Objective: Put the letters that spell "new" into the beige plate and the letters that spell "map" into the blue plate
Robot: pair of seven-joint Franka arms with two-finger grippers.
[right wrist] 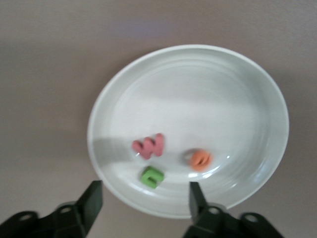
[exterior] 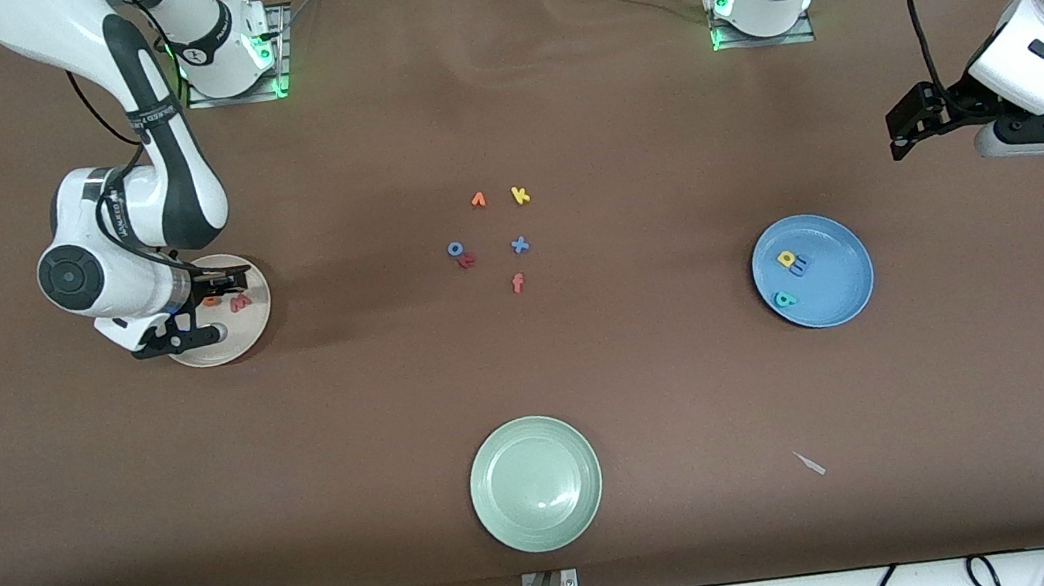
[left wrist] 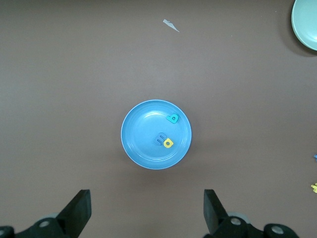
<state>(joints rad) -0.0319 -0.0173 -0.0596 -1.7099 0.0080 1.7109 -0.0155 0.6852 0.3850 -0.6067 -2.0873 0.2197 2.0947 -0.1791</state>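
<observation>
The beige plate (exterior: 229, 348) (right wrist: 198, 89) lies toward the right arm's end of the table. In it lie a pinkish-red w (right wrist: 148, 145), a green n (right wrist: 152, 177) and an orange e (right wrist: 201, 159). My right gripper (exterior: 201, 320) (right wrist: 144, 198) hangs open just over the plate's rim, with the n lying loose below its fingers. The blue plate (exterior: 842, 283) (left wrist: 143, 141) holds a yellow a (exterior: 788, 259) (left wrist: 168, 143) on a light blue m (left wrist: 160, 138), and a teal p (exterior: 785, 300) (left wrist: 172, 118). My left gripper (exterior: 904, 127) (left wrist: 146, 201) waits open and empty, high above the table by the blue plate.
A pale green plate (exterior: 536, 483) (left wrist: 307, 25) sits nearest the front camera. Mid-table lie loose letters: an orange v (exterior: 478, 200), yellow k (exterior: 520, 195), blue o (exterior: 455, 249), dark red k (exterior: 467, 261), blue x (exterior: 520, 245) and orange f (exterior: 518, 282). A white scrap (exterior: 810, 463) lies on the cloth.
</observation>
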